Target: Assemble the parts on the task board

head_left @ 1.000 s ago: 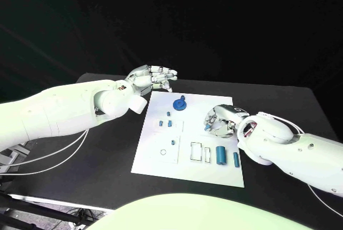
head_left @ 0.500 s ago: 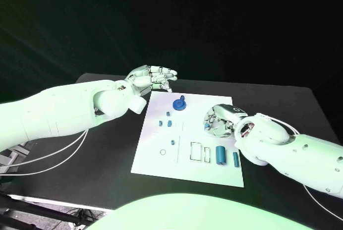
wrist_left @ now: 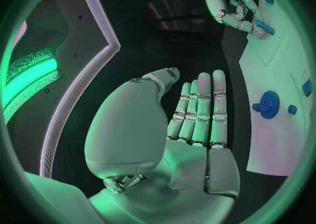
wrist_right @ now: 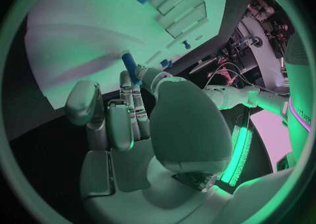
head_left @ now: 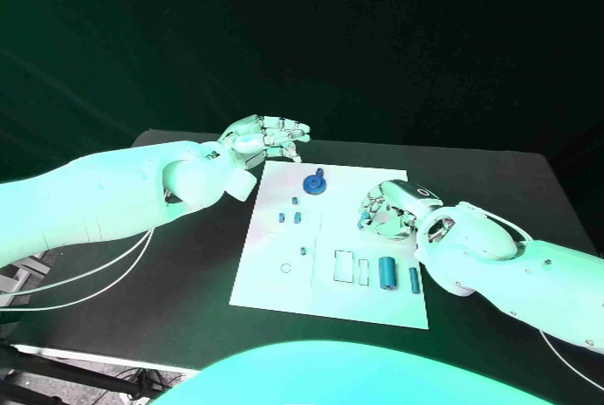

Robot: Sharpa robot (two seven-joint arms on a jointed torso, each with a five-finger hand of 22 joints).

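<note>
The right hand (head_left: pixel 384 211) hangs over the right side of the task board (head_left: pixel 271 283), fingers curled round a small blue peg (wrist_right: pixel 129 65) whose tip pokes out past them toward the white surface. The hold looks thin to me: just a pinch on a slim piece, so a slight roll between the fingers could tilt it, and a tilted peg would likely jam at the mouth of its hole or skid off across the plate. I can't tell from here which slot it is aimed at, since the hand itself covers the board right under it.

Just on the near side of that hand lie two blue cylinders (head_left: pixel 389 271), side by side next to a row of rectangular cut-outs (head_left: pixel 344 264); a low sweep of the wrist could knock them loose. Beyond the fingertips, toward the far edge, stands a round blue knob (head_left: pixel 316 184), and further across sit a few small blue bits (head_left: pixel 292 217) near the middle of the board.

The left hand (head_left: pixel 265 136) holds nothing, its fingers straight and close together, hovering off the far left corner of the board, well apart from the right hand and not in its way
</note>
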